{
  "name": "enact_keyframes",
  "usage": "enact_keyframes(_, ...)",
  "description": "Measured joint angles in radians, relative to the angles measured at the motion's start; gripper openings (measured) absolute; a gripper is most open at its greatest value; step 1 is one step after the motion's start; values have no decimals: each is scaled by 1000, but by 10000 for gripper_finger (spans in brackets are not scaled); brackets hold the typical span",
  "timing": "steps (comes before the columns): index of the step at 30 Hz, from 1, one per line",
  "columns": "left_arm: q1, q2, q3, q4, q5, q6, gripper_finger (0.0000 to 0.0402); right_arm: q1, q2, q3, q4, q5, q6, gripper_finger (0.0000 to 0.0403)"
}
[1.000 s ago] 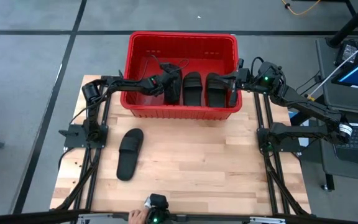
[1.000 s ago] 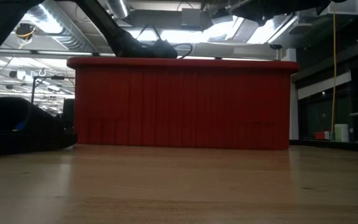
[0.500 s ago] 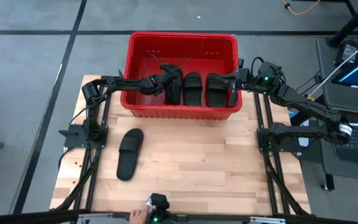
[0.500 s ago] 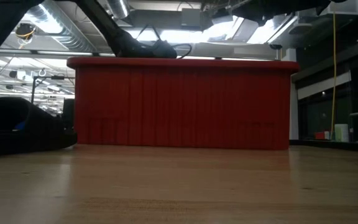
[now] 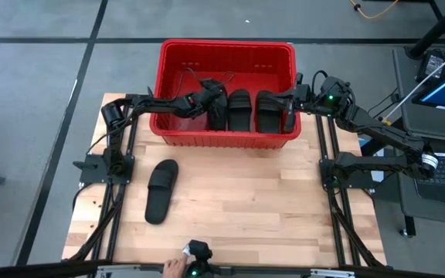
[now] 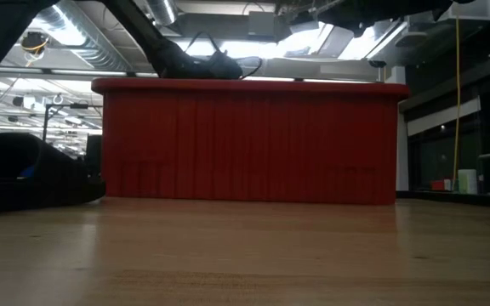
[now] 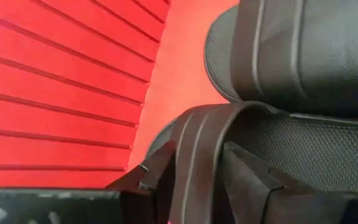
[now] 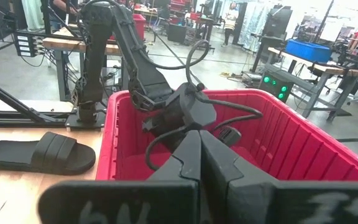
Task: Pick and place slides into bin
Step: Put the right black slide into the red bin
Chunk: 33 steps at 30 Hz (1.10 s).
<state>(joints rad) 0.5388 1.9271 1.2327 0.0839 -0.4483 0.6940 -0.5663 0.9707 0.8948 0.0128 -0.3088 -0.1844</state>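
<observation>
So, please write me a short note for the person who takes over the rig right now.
Left gripper: inside the red bin, shut on the strap of a black slide sandal; not yet released.
Right gripper: shut, holding nothing, at the bin's right wall.
Slides: two more lie in the bin, the middle slide and the right slide. The last slide lies on the wooden table, left of centre.
Done: two in, a third being placed.
Left: release it, then fetch the last slide.

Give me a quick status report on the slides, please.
Left claw in bin, gripping slide. Right claw shut at bin's rim. One slide on table.
</observation>
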Motion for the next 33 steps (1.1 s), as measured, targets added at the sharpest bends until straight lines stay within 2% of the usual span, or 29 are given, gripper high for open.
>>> enact_keyframes(7,-5,-21,0,-3,-3,4,146,0,0,0,0,0,0,6)
enact_keyframes(17,-10,-132,0,-80,1,6,151,0,0,0,-1,0,-1,6)
enact_keyframes(26,-42,-322,0,-90,1,-50,144,0,0,0,-1,0,-4,6)
enact_keyframes(33,-87,-513,0,-229,-1,-21,143,0,0,0,-2,0,-6,6)
